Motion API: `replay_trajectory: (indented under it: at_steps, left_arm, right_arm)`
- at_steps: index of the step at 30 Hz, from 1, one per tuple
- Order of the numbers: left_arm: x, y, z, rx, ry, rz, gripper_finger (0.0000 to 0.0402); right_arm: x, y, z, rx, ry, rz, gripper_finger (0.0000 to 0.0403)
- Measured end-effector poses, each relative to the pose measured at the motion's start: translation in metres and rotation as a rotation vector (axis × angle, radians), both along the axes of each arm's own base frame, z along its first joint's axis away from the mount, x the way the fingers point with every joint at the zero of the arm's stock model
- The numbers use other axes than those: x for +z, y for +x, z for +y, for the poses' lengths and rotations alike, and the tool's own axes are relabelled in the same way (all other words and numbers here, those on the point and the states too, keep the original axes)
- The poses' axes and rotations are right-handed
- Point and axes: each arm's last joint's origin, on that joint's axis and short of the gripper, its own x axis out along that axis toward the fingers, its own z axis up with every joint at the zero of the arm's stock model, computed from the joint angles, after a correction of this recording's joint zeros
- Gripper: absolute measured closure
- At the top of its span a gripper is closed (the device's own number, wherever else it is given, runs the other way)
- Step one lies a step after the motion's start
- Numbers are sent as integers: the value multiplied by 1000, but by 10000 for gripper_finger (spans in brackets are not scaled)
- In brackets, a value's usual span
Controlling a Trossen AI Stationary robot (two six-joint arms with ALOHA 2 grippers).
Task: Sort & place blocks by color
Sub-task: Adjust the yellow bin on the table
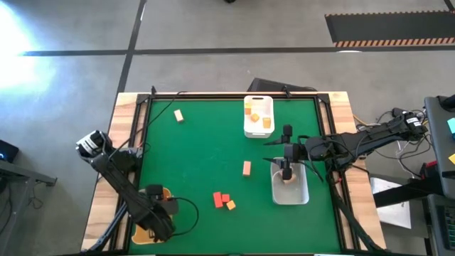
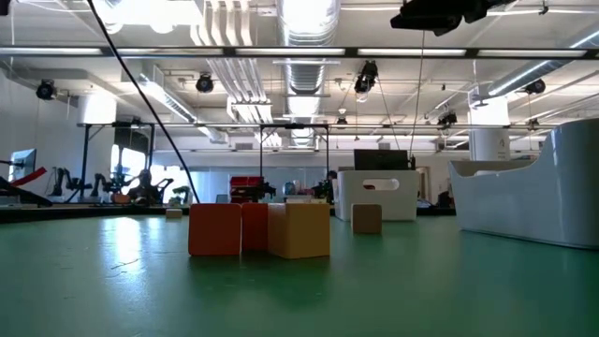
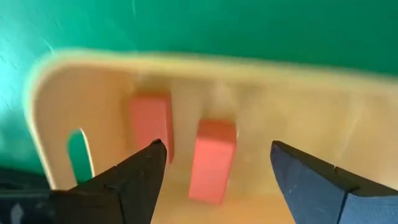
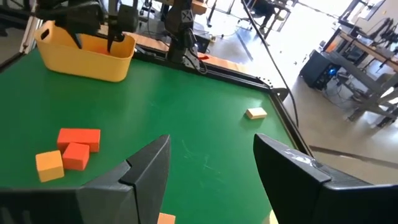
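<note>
- The blocks are being seen spread over the green table: two red blocks and one orange-yellow block are lying touching each other in a small group near the front edge, between the yellow tray and the clear tray.
- In the low view, the same group is being shown as red blocks with the orange-yellow block just beside them.
- A single pale orange block is lying alone near the middle of the table, just beside the clear tray.
- A pale tan block is lying alone near the far edge, well apart from the others.
- Orange-yellow blocks are being kept inside the white tray at the far edge.
- Two red blocks are lying inside the yellow tray, side by side but apart.
- A pale block is lying inside the clear tray, under the right gripper.
- The left gripper is being held over the yellow tray at the front left corner, with its fingers open and nothing between them.
- The right gripper is being held over the clear tray, and its fingers are spread open with no block between them.
</note>
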Motion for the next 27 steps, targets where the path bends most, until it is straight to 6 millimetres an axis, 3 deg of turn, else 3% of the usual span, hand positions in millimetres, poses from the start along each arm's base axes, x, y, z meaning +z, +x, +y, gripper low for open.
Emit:
replay_trajectory:
  at_steps: [4,9,13,19,27]
  left_arm:
    - [18,19,5,49,33,-143,130]
    - [44,56,29,125,171,-391,130]
    - [50,74,55,40,219,-376,130]
    - [44,82,82,-62,268,-289,130]
    - [35,100,73,-162,-46,-376,130]
  right_arm:
    - [0,0,0,-9,29,-3,184]
    - [-1,1,0,-12,38,-3,184]
    - [-1,2,0,-9,28,-3,184]
    - [-5,3,1,-13,30,26,184]
    - [-9,5,1,-14,23,52,184]
